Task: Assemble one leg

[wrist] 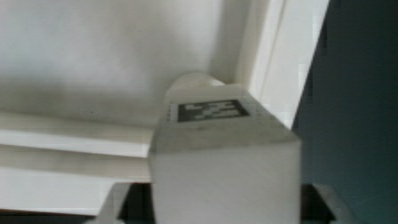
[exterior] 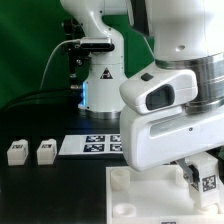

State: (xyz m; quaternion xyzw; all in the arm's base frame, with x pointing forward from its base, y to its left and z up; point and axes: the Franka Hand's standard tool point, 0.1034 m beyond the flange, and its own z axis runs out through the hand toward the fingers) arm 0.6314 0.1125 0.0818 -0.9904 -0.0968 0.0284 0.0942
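Observation:
My gripper (exterior: 203, 176) is shut on a leg (exterior: 208, 182), a chunky white block with a black-and-white tag. It holds the leg over the corner of the white tabletop (exterior: 135, 195) at the exterior view's right. In the wrist view the leg (wrist: 222, 150) fills the middle between my gripper's (wrist: 224, 202) dark fingers (wrist: 143, 200). Its tag (wrist: 210, 108) faces the camera and its far end sits by the tabletop's (wrist: 89, 80) corner. Whether the leg touches the tabletop cannot be told.
Two more legs (exterior: 16, 152) (exterior: 46, 151) lie on the black table at the exterior view's left. The marker board (exterior: 92, 145) lies behind the tabletop. The arm's base (exterior: 100, 80) stands at the back.

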